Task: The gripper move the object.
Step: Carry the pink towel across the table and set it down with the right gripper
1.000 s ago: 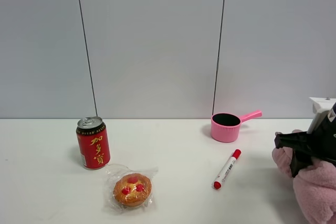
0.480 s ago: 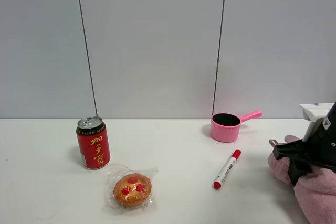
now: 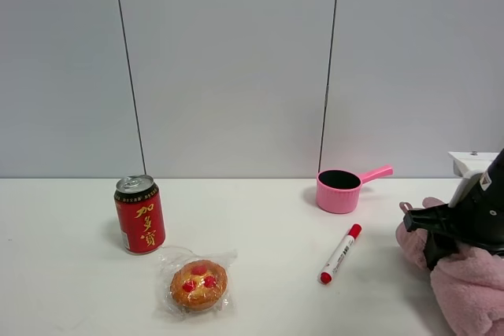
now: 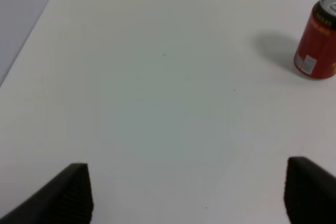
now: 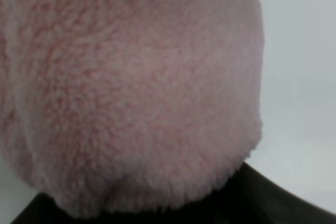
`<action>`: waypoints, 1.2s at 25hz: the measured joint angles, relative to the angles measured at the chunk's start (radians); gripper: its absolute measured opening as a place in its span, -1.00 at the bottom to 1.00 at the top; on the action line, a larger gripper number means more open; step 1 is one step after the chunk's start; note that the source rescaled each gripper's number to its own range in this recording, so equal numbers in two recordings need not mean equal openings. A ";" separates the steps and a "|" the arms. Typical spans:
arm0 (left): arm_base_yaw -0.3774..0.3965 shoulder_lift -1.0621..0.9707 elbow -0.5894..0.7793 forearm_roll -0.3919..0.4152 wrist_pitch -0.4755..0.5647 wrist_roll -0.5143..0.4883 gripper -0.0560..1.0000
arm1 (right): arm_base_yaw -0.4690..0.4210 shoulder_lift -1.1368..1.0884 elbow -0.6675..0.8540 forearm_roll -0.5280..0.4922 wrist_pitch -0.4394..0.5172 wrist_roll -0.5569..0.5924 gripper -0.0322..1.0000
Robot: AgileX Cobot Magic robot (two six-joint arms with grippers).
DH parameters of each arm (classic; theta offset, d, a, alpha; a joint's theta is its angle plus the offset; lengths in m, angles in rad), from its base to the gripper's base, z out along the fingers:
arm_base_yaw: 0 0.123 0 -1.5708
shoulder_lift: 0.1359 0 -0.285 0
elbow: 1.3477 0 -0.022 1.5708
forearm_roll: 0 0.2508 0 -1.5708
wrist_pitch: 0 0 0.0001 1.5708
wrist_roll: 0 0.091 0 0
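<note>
The fluffy pale pink rolled towel (image 3: pixel 470 290) lies at the far right of the white table (image 3: pixel 260 218), partly cut off by the frame edge. My right gripper (image 3: pixel 429 235), a black claw, is shut on the towel near its left end. In the right wrist view the towel (image 5: pixel 136 87) fills almost the whole picture, with a black part along one edge; its band is not distinguishable. My left gripper (image 4: pixel 189 192) is open and empty above bare table, and does not show in the exterior high view.
A red drink can (image 3: pixel 139 214) stands at the left and also shows in the left wrist view (image 4: pixel 317 40). A wrapped pastry (image 3: pixel 198 283) lies in front of it. A red-capped marker (image 3: pixel 339 253) and a pink pot with handle (image 3: pixel 340 189) are left of the towel.
My right gripper and the towel end it holds have shifted left, toward the marker. Nothing else has moved.
</note>
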 joint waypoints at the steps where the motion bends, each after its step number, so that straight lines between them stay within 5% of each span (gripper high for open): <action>1: 0.000 0.000 0.000 0.000 0.000 0.000 1.00 | 0.000 0.000 0.000 0.010 -0.017 0.003 -0.94; 16: 0.000 0.000 0.000 0.000 0.000 0.001 1.00 | 0.001 0.000 0.000 0.028 -0.060 -0.052 -0.94; 25: 0.000 0.000 0.000 0.000 0.000 0.000 1.00 | 0.010 0.000 0.000 0.053 -0.068 -0.059 -0.16; 30: 0.000 0.000 0.000 0.000 0.000 0.000 1.00 | 0.033 0.000 0.000 0.088 -0.085 -0.078 -0.06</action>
